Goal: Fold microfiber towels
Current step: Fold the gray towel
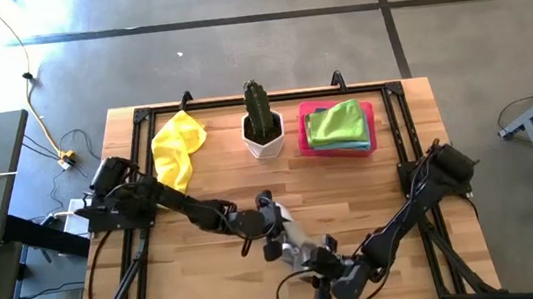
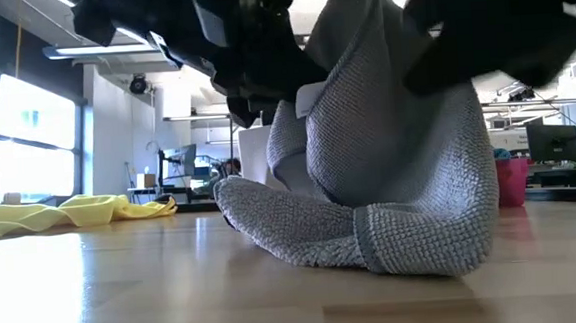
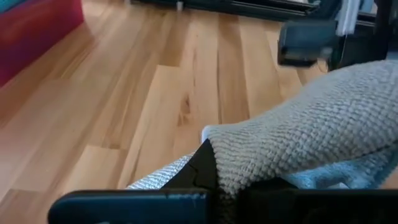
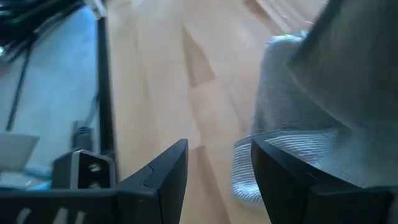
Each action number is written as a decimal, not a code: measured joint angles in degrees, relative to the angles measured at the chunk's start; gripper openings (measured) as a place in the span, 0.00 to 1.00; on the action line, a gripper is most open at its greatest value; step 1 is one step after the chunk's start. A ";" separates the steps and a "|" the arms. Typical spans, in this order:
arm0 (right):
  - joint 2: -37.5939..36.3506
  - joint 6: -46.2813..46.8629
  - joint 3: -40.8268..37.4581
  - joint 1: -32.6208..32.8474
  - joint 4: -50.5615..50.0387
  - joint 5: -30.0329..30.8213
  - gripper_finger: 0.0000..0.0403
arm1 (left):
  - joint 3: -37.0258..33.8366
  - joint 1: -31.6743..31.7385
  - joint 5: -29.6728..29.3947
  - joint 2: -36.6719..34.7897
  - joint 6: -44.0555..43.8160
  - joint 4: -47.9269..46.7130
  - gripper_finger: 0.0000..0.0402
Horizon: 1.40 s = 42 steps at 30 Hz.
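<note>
**Grey towel lifted between both arms at the table's near edge**

Grey microfiber towel (image 2: pixel 389 175) hangs bunched between the two arms, its lower folds resting on the wooden table (image 1: pixel 373 198) near the front edge, about midway across. In the low view it rises in a peak under the dark arms and drapes down to a hemmed corner lying on the wood.

The left gripper (image 1: pixel 269 232) reaches in from the left side; its wrist view shows its jaws clamped on a fold of the grey cloth, the weave bulging out just past the dark fingertip (image 3: pixel 202 171). The right gripper (image 1: pixel 327 281) comes from the right, raised above the table near the front edge beside the towel. In its own view its jaws stand apart with bare wood between the two fingers (image 4: pixel 165 171), the grey cloth just beside one of them.

At the back of the table, a yellow towel (image 1: pixel 177 144) lies crumpled to the left, a cactus in a white pot (image 1: pixel 263 125) stands in the middle, and a pink tray (image 1: pixel 370 128) to the right carries a lime green towel (image 1: pixel 336 121) over a light blue one.
</note>
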 joint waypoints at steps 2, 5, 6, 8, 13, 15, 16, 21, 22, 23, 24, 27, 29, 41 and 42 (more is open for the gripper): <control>0.72 0.67 0.00 0.00 -1.01 1.94 0.42 | 0.00 0.04 0.08 0.00 -0.37 -0.29 0.00; 0.50 0.58 0.00 -0.29 -4.65 4.48 0.42 | 0.00 -0.87 2.81 0.00 -0.84 -0.78 0.00; 0.09 0.50 0.00 -0.35 -6.95 4.89 0.42 | 0.00 -1.37 4.27 0.00 -1.42 -0.86 0.00; -0.70 0.24 0.00 -0.84 -10.65 5.54 0.42 | 0.00 -2.39 7.17 0.00 -2.57 -0.94 0.00; -3.16 -4.72 0.00 -3.14 -21.67 6.29 0.42 | -0.01 -4.93 11.94 0.00 -5.11 -1.58 0.00; -3.88 -10.89 0.00 -4.65 -22.99 7.26 0.42 | -0.02 -5.73 13.08 0.00 -5.81 -0.95 0.00; -4.13 -14.60 0.00 -5.52 -22.69 7.45 0.42 | -0.02 -6.08 14.11 0.00 -6.05 -0.33 0.00; -4.86 -29.63 0.43 -10.21 -18.27 5.82 0.42 | -0.02 -6.71 16.11 0.00 -6.13 1.57 0.00; -4.87 -30.29 0.80 -11.01 -18.19 4.05 0.42 | 0.00 -6.61 16.04 0.00 -5.93 1.77 0.00; -4.87 -29.83 1.23 -11.65 -18.35 1.79 0.42 | 0.00 -6.45 15.75 0.00 -5.83 1.80 0.00; -4.91 -27.86 1.77 -12.16 -19.28 -1.17 0.42 | -0.01 -6.21 15.37 0.00 -5.72 1.72 0.00; -5.56 -18.33 3.26 -11.44 -25.35 -6.95 0.42 | 0.00 -5.25 15.02 0.00 -5.72 0.37 0.00; -5.66 -12.10 3.67 -9.23 -27.29 -6.91 0.42 | 0.00 -4.70 15.03 0.00 -5.65 -1.19 0.00; -1.84 19.43 -0.92 4.40 -23.21 11.76 0.42 | 0.00 -3.34 14.59 0.00 -4.17 -2.06 0.00; -0.87 19.98 -1.12 4.73 -21.82 12.91 0.42 | -0.01 -3.29 14.57 0.00 -4.10 -2.04 0.00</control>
